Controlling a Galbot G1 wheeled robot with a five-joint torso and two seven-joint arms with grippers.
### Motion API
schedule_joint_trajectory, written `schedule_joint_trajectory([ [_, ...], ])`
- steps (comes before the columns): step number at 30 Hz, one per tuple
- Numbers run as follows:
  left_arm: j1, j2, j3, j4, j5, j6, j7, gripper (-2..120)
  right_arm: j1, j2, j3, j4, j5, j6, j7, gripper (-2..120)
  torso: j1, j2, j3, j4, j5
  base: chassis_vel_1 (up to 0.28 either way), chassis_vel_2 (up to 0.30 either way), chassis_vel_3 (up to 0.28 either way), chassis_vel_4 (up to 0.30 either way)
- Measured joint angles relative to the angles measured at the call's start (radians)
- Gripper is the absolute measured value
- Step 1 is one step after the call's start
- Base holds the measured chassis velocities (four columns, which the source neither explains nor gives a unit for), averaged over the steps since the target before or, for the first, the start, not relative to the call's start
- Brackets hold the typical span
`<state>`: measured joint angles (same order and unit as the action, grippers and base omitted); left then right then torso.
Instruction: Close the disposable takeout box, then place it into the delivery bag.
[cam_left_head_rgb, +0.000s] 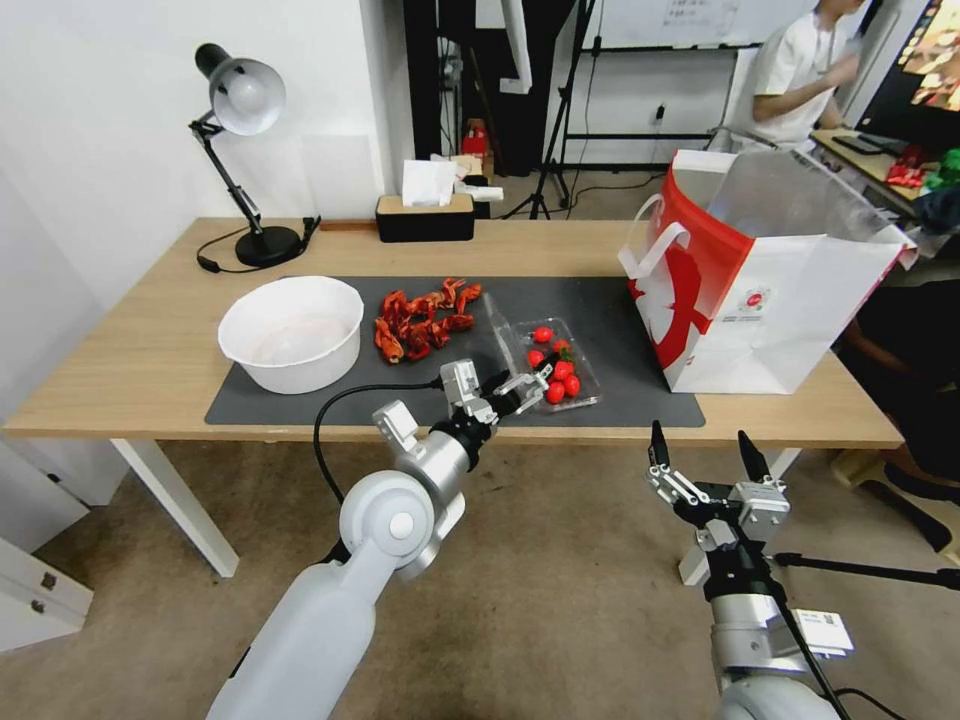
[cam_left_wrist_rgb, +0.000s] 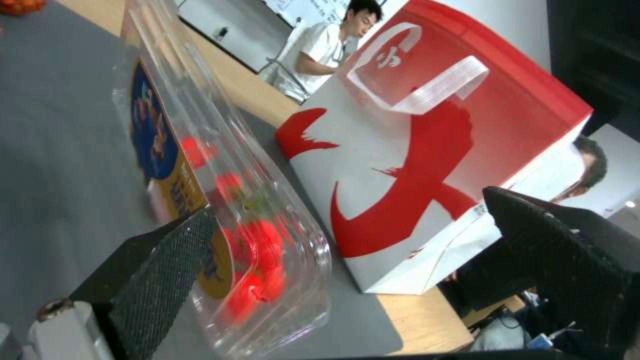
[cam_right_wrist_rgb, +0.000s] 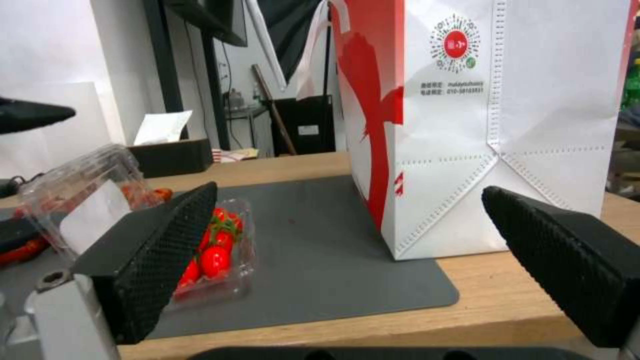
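The disposable takeout box (cam_left_head_rgb: 560, 375) lies on the grey mat (cam_left_head_rgb: 620, 320) with red cherry tomatoes in its clear tray, and its lid (cam_left_head_rgb: 500, 335) stands raised and tilted. My left gripper (cam_left_head_rgb: 530, 382) is open at the box's near left corner. In the left wrist view the labelled lid (cam_left_wrist_rgb: 157, 145) sits just inside one finger (cam_left_wrist_rgb: 167, 260). The delivery bag (cam_left_head_rgb: 770, 280) stands upright with its mouth open, to the right of the box. My right gripper (cam_left_head_rgb: 705, 450) hangs open in front of the table edge, facing the box (cam_right_wrist_rgb: 223, 250) and the bag (cam_right_wrist_rgb: 480, 125).
A large white bowl (cam_left_head_rgb: 290, 330) and a pile of red crayfish (cam_left_head_rgb: 425, 315) lie on the mat's left half. A black desk lamp (cam_left_head_rgb: 240, 110) and a tissue box (cam_left_head_rgb: 425, 215) stand at the back. Bare mat separates box and bag.
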<state>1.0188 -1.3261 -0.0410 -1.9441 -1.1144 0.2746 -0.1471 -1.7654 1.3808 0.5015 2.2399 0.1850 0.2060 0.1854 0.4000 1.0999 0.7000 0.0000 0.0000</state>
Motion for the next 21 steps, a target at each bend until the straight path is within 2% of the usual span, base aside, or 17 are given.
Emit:
schedule_joint_trajectory([
  [10,-0.049,-0.025,0.038,0.031,-0.007,0.003,-0.009,99,-0.002,0.001,0.006,0.004,0.0,0.0,0.004,100,0.0,0.0,0.0,0.0,0.0,0.0,0.0,0.0,0.0],
  [13,-0.068,-0.037,0.05,0.047,-0.007,0.002,-0.012,93,-0.003,0.001,0.009,0.005,0.0,0.0,0.006,100,0.0,0.0,0.0,0.0,0.0,0.0,0.0,0.0,0.0],
  [15,-0.083,-0.049,0.058,0.065,-0.007,0.001,-0.013,84,-0.003,0.0,0.012,0.005,0.001,0.0,0.008,100,0.0,0.0,0.0,0.0,0.0001,0.0,0.0,0.0,0.0],
  [16,-0.083,-0.049,0.058,0.065,-0.007,0.001,-0.013,84,-0.003,0.0,0.012,0.005,0.001,0.0,0.008,100,0.0,0.0,0.0,0.0,0.0001,0.0,0.0,0.0,0.0],
  [19,-0.103,-0.062,0.07,0.096,-0.007,-0.002,-0.014,68,-0.003,-0.001,0.014,0.01,0.003,0.0,0.011,100,0.0,0.0,0.0,0.0,0.0,0.0,0.0,0.0,0.0],
  [20,-0.103,-0.062,0.07,0.096,-0.007,-0.002,-0.014,68,-0.003,-0.001,0.014,0.01,0.003,0.0,0.011,100,0.0,0.0,0.0,0.0,0.0,0.0,0.0,0.0,0.0],
  [21,-0.109,-0.065,0.073,0.107,-0.007,-0.003,-0.014,63,-0.003,-0.001,0.014,0.011,0.004,0.0,0.012,100,0.0,0.0,0.0,-0.0001,0.0,0.0,0.0,0.0,0.0],
])
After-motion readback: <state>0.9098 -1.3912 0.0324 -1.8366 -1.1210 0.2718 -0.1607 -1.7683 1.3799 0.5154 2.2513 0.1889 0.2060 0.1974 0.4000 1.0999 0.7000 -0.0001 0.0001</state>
